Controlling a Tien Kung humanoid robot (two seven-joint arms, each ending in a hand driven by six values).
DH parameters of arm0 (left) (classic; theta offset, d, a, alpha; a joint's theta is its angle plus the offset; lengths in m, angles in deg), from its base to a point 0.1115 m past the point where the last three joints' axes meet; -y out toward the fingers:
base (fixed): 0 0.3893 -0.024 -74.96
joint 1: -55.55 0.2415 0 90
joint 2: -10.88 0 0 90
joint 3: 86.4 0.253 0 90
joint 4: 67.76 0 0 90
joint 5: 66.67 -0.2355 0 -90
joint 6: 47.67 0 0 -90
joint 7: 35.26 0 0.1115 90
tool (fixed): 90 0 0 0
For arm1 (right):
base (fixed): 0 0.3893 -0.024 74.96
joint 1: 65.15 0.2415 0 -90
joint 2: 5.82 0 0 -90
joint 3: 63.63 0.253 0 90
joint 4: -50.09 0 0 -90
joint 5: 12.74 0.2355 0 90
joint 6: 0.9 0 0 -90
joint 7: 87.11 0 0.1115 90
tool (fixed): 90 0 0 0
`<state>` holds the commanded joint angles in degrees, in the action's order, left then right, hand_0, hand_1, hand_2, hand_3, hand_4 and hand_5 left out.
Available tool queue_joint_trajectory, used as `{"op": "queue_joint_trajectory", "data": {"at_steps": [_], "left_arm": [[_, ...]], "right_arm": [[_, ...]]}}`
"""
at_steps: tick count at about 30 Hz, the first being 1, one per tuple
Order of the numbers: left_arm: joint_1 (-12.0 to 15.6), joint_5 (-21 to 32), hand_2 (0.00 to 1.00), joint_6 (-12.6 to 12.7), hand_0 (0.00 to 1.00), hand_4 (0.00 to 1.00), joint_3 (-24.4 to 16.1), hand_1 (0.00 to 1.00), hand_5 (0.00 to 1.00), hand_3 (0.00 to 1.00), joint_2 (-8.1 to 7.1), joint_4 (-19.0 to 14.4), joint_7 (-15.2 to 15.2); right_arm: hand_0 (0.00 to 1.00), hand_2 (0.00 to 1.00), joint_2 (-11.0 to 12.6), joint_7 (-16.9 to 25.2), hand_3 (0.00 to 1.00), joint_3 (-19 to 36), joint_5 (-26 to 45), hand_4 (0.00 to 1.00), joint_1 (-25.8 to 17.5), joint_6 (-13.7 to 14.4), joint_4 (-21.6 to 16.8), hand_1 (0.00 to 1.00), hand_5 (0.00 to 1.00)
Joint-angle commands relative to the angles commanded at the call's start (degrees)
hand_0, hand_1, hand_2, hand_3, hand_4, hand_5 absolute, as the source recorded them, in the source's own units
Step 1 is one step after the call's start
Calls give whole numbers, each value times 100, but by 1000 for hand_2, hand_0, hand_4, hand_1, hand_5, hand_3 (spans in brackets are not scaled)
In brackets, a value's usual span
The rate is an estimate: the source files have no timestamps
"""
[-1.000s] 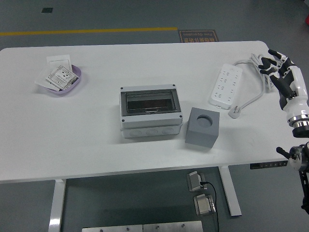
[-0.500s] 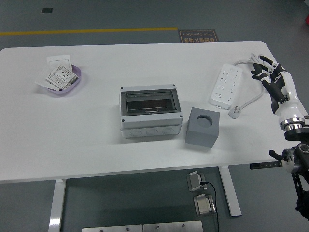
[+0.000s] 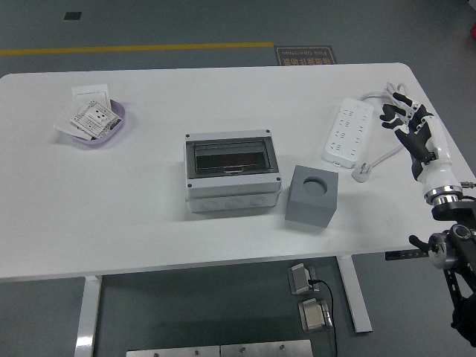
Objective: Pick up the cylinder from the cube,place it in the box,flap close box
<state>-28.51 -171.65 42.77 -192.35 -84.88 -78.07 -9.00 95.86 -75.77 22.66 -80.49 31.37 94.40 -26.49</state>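
A grey cube (image 3: 311, 195) with a round dark hole in its top stands right of centre on the white table (image 3: 149, 223). No cylinder shows apart from that hole; I cannot tell whether one sits inside it. Touching or nearly touching the cube's left side is a light grey box (image 3: 232, 172) whose dark see-through flap lies flat over its top. My right hand (image 3: 399, 116) hovers at the table's right edge, far right of the cube, fingers spread and holding nothing. The left arm is out of view.
A white power strip (image 3: 346, 130) with its cable and plug (image 3: 362, 172) lies just left of my right hand. A purple bowl (image 3: 95, 125) holding cards sits at the far left.
My right hand has moved left and inward from beyond the table's right edge toward the power strip. Nothing on the table has shifted.
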Motion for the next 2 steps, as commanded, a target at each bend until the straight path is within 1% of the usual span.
{"op": "queue_joint_trajectory", "data": {"at_steps": [2], "left_arm": [[3, 2, 675, -2, 653, 797, 1, 700, 570, 726, -5, 0, 2]], "right_arm": [[702, 710, -7, -2, 790, 11, -11, 901, -12, -3, -8, 653, 488]]}}
